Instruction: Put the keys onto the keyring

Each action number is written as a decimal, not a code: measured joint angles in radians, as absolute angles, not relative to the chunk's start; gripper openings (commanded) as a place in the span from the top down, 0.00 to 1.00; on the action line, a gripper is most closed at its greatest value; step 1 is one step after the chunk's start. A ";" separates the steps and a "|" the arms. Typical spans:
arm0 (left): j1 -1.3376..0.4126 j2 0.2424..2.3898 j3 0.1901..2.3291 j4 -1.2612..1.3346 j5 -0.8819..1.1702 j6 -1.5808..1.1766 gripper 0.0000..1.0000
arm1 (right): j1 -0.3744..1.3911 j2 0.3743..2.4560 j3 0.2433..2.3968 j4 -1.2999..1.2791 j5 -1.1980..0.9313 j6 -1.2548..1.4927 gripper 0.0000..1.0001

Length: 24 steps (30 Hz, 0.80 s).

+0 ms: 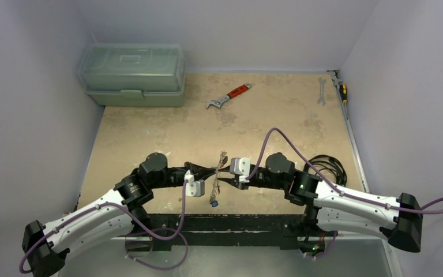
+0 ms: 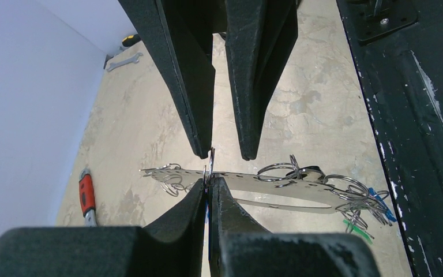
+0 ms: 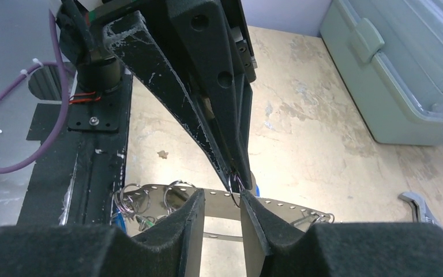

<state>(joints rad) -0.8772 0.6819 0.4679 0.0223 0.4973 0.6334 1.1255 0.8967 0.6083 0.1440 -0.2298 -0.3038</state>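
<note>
While the left gripper (image 2: 209, 186) is pressing its fingers together on a small wire ring (image 2: 210, 164), the right gripper (image 3: 222, 199) is facing it tip to tip with its jaws standing apart, that ring sitting right at their tips. Just under both sets of fingertips the keyring (image 2: 265, 183) is lying crosswise, a long flat silvery loop with a row of holes along it. Whether the pinched ring is threaded through it I cannot tell. The keys (image 2: 369, 205) are bunching at the end of it nearer the arm bases, with blue and green tags showing among more small rings. Both arms are reaching inward over the near part of the table (image 1: 150, 133). Far back, a red-handled wrench (image 1: 231, 96) is lying not far from a pale green toolbox (image 1: 132, 75) in the corner.
</note>
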 measured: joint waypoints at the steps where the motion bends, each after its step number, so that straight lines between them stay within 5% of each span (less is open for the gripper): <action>1: -0.877 0.682 0.468 0.020 0.496 0.633 1.00 | 1.126 0.902 0.609 0.143 -0.226 -0.304 0.71; 15: -0.877 0.688 0.468 0.016 0.495 0.633 1.00 | 1.126 0.937 0.611 0.167 -0.191 -0.305 0.81; 20: -0.877 0.690 0.468 0.010 0.491 0.633 1.00 | 1.126 0.956 0.612 0.180 -0.184 -0.306 1.00; 24: -0.877 0.693 0.468 0.004 0.490 0.633 1.00 | 1.126 0.960 0.612 0.181 -0.181 -0.310 1.00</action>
